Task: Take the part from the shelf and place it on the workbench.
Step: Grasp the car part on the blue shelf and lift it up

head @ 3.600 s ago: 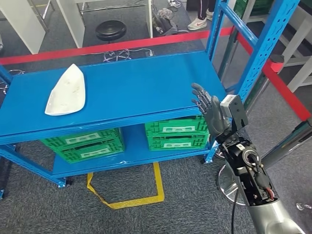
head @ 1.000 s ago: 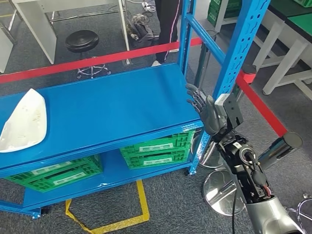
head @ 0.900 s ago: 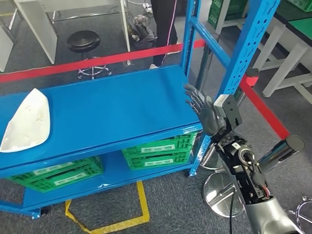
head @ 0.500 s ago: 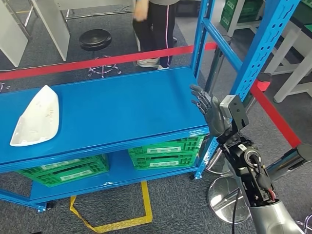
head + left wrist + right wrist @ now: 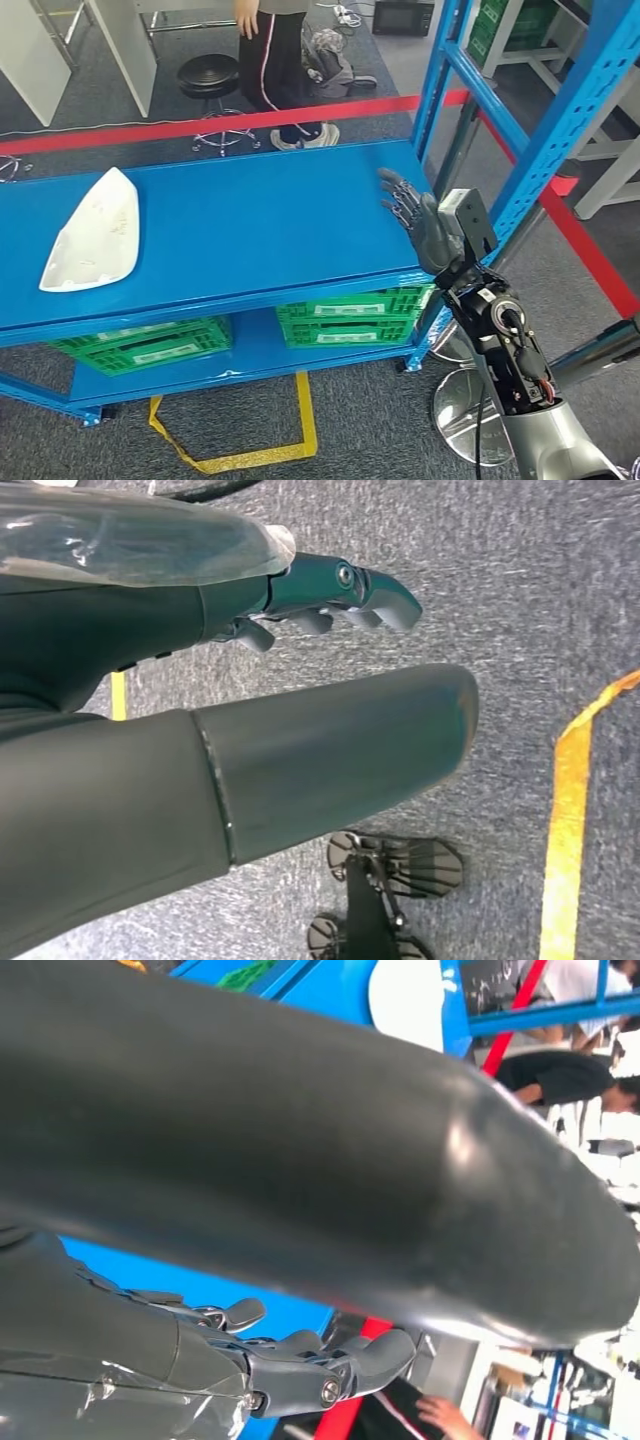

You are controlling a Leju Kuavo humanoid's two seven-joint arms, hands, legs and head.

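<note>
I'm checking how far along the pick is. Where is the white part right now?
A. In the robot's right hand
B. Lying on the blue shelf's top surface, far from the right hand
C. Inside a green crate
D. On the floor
B: the white part lies on the blue shelf toward its left end, while the right hand is at the shelf's right end, holding nothing.

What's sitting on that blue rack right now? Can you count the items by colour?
White: 1, the part lying on the upper shelf.
Green: 4, the crates on the lower shelf.
Total: 5 things on the rack.
</note>
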